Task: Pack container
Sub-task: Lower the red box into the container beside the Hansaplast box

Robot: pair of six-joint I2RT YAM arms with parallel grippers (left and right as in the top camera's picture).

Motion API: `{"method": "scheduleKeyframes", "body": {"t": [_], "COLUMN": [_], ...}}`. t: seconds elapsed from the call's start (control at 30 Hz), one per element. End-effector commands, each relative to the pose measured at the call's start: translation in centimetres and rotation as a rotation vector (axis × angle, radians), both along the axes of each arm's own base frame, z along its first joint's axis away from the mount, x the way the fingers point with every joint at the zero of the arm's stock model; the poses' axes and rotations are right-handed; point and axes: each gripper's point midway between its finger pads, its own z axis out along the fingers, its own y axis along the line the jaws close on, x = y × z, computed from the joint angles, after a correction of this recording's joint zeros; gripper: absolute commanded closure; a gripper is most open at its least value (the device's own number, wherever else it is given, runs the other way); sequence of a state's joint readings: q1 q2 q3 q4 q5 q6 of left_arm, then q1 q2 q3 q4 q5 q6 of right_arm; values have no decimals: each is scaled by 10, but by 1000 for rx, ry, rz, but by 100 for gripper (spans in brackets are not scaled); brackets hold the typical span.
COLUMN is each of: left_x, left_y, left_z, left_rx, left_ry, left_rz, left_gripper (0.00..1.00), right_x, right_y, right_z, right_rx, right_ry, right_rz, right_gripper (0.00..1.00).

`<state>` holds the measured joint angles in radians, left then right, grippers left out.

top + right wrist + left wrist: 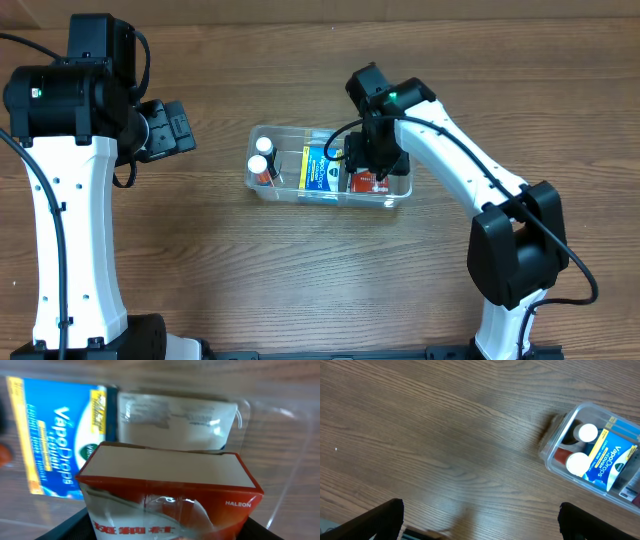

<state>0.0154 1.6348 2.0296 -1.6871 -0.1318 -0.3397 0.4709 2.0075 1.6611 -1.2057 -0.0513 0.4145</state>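
The clear plastic container [262,133] stands mid-table and also shows in the left wrist view [551,454]. It holds two white-capped bottles [262,157] at its left end and a blue VapoDrops box [322,170] in the middle. My right gripper [372,165] is inside the container's right end, opening around a red and white box [170,495]. A white packet [175,422] lies beyond the box, and the blue box [55,435] is to its left. My left gripper [178,128] is open and empty over bare wood, left of the container.
The wooden table [300,270] surrounds the container. In the left wrist view the bottles [583,447] and blue box [610,460] show at the right edge. The container's clear wall [285,460] is close to the red box's right side.
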Motion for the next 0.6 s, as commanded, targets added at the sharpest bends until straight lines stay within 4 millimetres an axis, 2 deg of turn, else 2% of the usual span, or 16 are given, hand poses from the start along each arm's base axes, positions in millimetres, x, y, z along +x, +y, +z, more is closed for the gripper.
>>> {"method": "scheduleKeyframes", "body": {"t": [0.0, 0.17, 0.23, 0.27, 0.33, 0.37, 0.4, 0.43, 0.47, 0.5, 0.53, 0.57], "left_x": [0, 0, 0, 0, 1, 3, 6, 8, 10, 10, 11, 11], "left_y": [1, 1, 1, 1, -3, -8, -14, -16, -16, -16, -16, -16], "left_z": [1, 1, 1, 1, 1, 1, 2, 3, 3, 3, 3, 3], "left_rx": [2, 2, 3, 2, -7, -28, -49, -56, -55, -55, -55, -55], "left_ry": [-2, -2, -2, -2, 0, -7, -16, -25, -30, -33, -34, -36], "left_rz": [-10, -10, -10, -11, -52, -95, -140, -163, -163, -162, -162, -162], "left_gripper": [0, 0, 0, 0, 0, 0, 0, 0, 0, 0, 0, 0], "right_x": [1, 10, 12, 13, 20, 25, 27, 28, 24, 16, 8, -5], "right_y": [-4, 0, -4, -7, -15, -21, -26, -35, -46, -59, -68, -77], "right_z": [-8, -6, 5, 17, 55, 84, 105, 133, 153, 163, 165, 163], "right_rx": [-11, 6, -14, -26, -40, -42, -33, -2, 17, 25, 23, 17], "right_ry": [3, -38, -58, -81, -178, -263, -322, -397, -437, -437, -413, -361], "right_rz": [-12, 15, 15, 12, 2, -12, -27, -52, -80, -106, -122, -134], "right_gripper": [26, 0, 0, 0, 0, 0, 0, 0, 0, 0, 0, 5]}}
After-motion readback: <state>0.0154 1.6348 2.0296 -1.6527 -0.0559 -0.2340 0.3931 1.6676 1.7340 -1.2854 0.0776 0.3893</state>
